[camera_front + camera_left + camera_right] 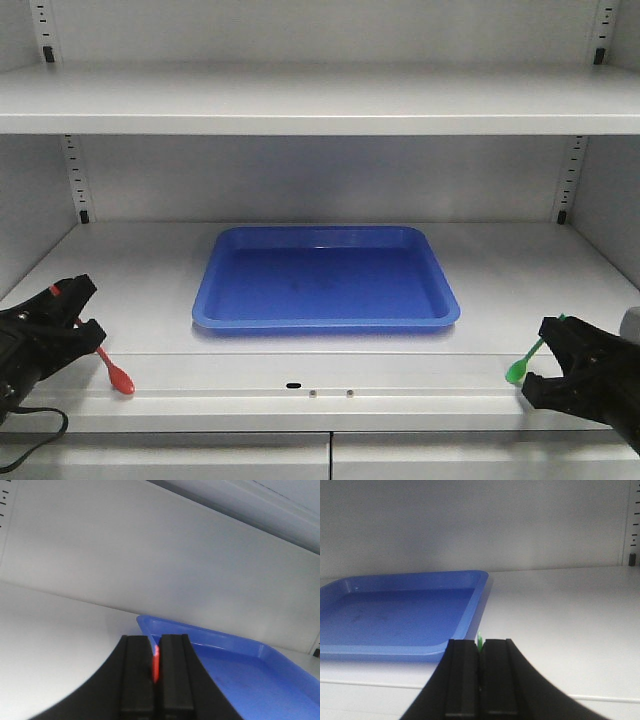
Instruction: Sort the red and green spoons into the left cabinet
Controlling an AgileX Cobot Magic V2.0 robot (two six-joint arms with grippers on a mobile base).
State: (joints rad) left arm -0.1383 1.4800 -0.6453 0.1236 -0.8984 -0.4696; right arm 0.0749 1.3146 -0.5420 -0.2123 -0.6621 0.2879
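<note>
Left gripper at far left, well above the front of the cabinet shelf, jaws pressed together on the handle of the red spoon. Left wrist view confirms: a red sliver pinched between the two black pads, no gap. Spoon hangs bowl-down, slanting right toward the shelf's front lip. Bowl hangs in the air, well clear of the surface.

Centre: blue tray flat on the shelf, nothing in it, well apart from both spoons.

Right: green spoon clamped by its handle in the right gripper, jaws closed on it. Bowl pokes out left and down over the shelf's front edge. Right wrist view shows only a small green tip between the pads, tray ahead and to the left.

Judged step: carry both spoons in and set them in the tray, neither placed yet. To do it well:
- Lift a bit first so the hanging bowls clear the tray's raised rim.
- Bring each arm inward and forward until the bowl is over the tray floor, not the rim, then lower and open.
- Keep each arm to its own half so the grippers don't meet mid-tray.
- Thin handles, little held, so go slow or a spoon may swivel in the pinch and drop short on the shelf
</note>
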